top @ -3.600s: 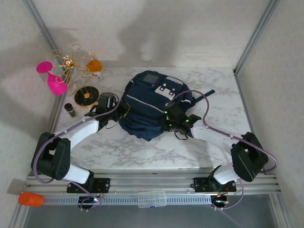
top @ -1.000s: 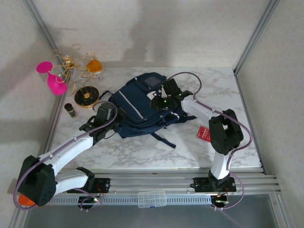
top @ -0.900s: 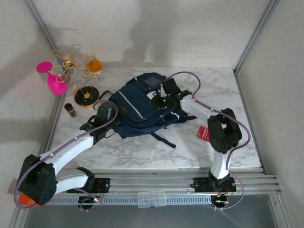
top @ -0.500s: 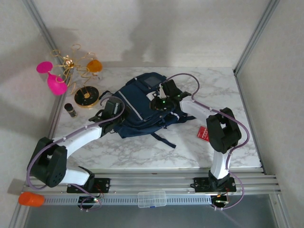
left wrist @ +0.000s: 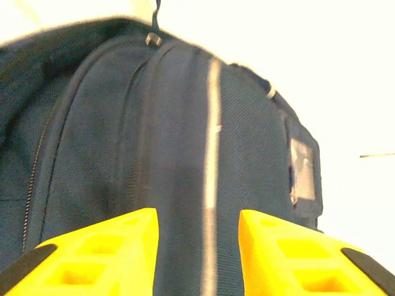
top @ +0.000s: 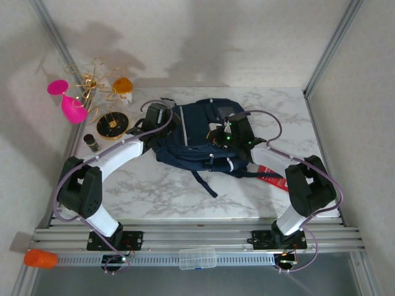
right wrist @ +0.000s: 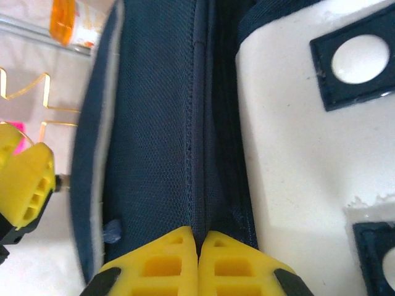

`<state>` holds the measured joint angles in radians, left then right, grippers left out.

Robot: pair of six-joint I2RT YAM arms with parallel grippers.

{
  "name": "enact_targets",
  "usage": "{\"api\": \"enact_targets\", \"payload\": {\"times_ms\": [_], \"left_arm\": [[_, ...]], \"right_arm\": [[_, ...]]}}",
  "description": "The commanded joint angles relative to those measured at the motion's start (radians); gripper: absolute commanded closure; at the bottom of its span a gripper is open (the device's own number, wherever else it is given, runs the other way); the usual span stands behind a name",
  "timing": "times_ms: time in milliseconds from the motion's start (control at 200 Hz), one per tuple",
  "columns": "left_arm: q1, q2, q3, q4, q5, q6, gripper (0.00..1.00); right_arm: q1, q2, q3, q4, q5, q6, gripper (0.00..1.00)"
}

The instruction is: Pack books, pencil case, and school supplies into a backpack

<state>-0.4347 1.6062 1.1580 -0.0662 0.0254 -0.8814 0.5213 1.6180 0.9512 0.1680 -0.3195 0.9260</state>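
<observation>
Swung round since a second ago, the backpack (top: 196, 140) now lies further right on the marble table (top: 154, 191), its pale stripe (left wrist: 212, 154) running front to back, and both arms have followed it. It sits in the middle of the far half of the table, one dark strap (top: 202, 184) trailing off its near edge onto bare marble. On top of the backpack, right of its middle, the right gripper (top: 229, 131) has its yellow fingers pressed together over the zip line (right wrist: 199, 237), beside the white patch (right wrist: 296, 154); whether any fabric or a zip pull is pinched between them cannot be told. At the backpack's far-left corner the left gripper (top: 159, 116) is part open, its fingers standing apart (left wrist: 196, 222) with the stripe showing through the gap and nothing gripped. Just off the backpack's near-right edge the red packet (top: 271, 176) lies half under the right forearm. Left of the backpack, close to the left gripper, stand a round dark disc (top: 112, 124), a small dark jar (top: 91, 143), an orange cup (top: 122, 85) and pink goblets (top: 65, 98) on a gold wire stand. Bare marble stretches wide in front of the backpack between the two arms, with narrower strips behind it and to its right.
</observation>
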Motion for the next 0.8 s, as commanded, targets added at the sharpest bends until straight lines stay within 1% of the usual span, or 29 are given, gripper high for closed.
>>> {"api": "enact_targets", "payload": {"times_ms": [0,50,115,170,230,295,345,405,501,576,681,726,756,796], "left_arm": [[-0.013,-0.128,0.02,-0.151,-0.045,0.071,0.56],[-0.053,-0.188,-0.004,-0.209,-0.073,0.069,0.53],[-0.133,-0.248,-0.049,-0.264,-0.122,0.051,0.49],[-0.198,-0.271,-0.085,-0.294,-0.136,0.03,0.48],[-0.249,-0.273,-0.111,-0.317,-0.14,-0.009,0.48],[-0.307,-0.277,-0.14,-0.304,-0.183,-0.061,0.48],[-0.343,-0.266,-0.163,-0.259,-0.185,-0.077,0.49],[-0.363,-0.217,-0.148,-0.253,-0.168,-0.079,0.51],[-0.391,-0.132,-0.084,-0.292,-0.218,-0.096,0.58],[-0.405,-0.097,-0.068,-0.269,-0.252,-0.102,0.58],[-0.399,-0.043,-0.029,-0.317,-0.316,-0.111,0.55],[-0.397,-0.026,-0.006,-0.342,-0.344,-0.116,0.57],[-0.397,-0.023,0.001,-0.337,-0.342,-0.117,0.59],[-0.397,-0.03,0.001,-0.307,-0.309,-0.113,0.6]], "right_arm": [[0.046,-0.05,-0.011,0.217,0.028,0.185,1.0],[0.046,-0.052,-0.005,0.23,0.024,0.201,1.0],[0.05,-0.056,0.009,0.231,0.026,0.215,1.0],[0.054,-0.053,0.023,0.219,0.03,0.221,1.0],[0.056,-0.052,0.028,0.217,0.027,0.222,1.0],[0.055,-0.057,0.027,0.202,0.045,0.215,1.0],[0.055,-0.061,0.026,0.206,0.047,0.214,1.0],[0.056,-0.059,0.038,0.193,0.043,0.203,1.0],[0.055,-0.059,0.043,0.186,0.042,0.2,1.0],[0.056,-0.062,0.038,0.191,0.051,0.203,1.0],[0.056,-0.051,0.036,0.202,0.04,0.213,1.0],[0.056,-0.048,0.033,0.216,0.036,0.214,1.0],[0.056,-0.045,0.032,0.226,0.03,0.214,1.0],[0.056,-0.04,0.034,0.223,0.029,0.212,1.0]]}}
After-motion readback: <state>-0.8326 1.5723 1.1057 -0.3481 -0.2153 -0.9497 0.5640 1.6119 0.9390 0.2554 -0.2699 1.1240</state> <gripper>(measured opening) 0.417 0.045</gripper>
